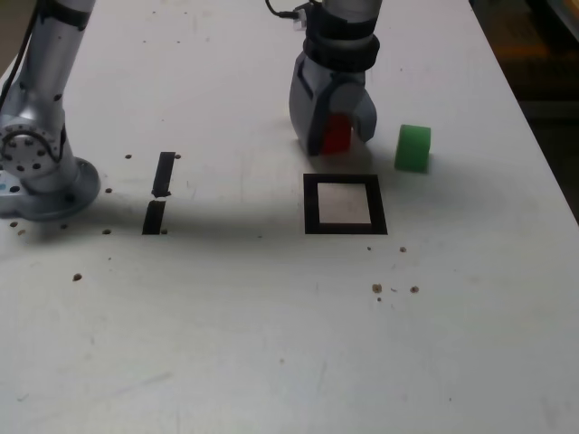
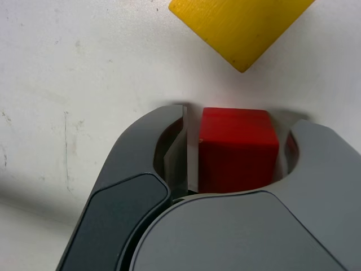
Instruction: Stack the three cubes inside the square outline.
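The square outline (image 1: 310, 204), a black tape frame on the white bench (image 1: 271, 344), holds nothing: its white centre is bare. All cubes in view lie outside it.

The tool (image 1: 338, 136) stands low on the bench just behind the outline in the exterior view, pointing down. The red cube (image 1: 337, 134) sits between its jaws. In the wrist view the red cube (image 2: 238, 148) has one jaw's flat pad close along one side and the other jaw at the opposite side, so the tool (image 2: 240, 152) is clenched around the cube; whether the pads press it fully I cannot tell. The cube appears to rest on the bench.

The green cube (image 1: 413, 147) stands on the bench to the exterior view's right of the tool, apart from it and beyond the outline's far right corner.

The yellow cube (image 2: 240, 25) shows only in the wrist view, turned corner-on, lying near the red cube but not touching it.

Two short black tape strips (image 1: 160, 192) lie end to end well to the exterior view's left of the outline, near the arm's base (image 1: 41, 172).
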Controlling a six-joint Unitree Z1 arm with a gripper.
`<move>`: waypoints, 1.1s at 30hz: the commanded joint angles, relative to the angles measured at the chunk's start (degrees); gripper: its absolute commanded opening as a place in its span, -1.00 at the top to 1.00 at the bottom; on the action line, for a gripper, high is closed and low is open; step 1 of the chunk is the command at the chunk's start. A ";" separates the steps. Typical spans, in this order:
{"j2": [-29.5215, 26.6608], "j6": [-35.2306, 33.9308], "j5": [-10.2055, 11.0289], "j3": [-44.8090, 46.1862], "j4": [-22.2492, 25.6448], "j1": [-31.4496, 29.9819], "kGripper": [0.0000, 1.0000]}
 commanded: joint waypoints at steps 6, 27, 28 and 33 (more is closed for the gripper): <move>-2.07 -0.02 0.59 -1.25 2.24 -1.07 0.57; -2.89 -1.23 -1.87 -7.75 11.28 -18.45 0.62; -2.87 -1.40 -1.87 -6.81 10.36 -18.58 0.62; -2.53 -1.44 -1.87 -3.36 5.96 -18.49 0.62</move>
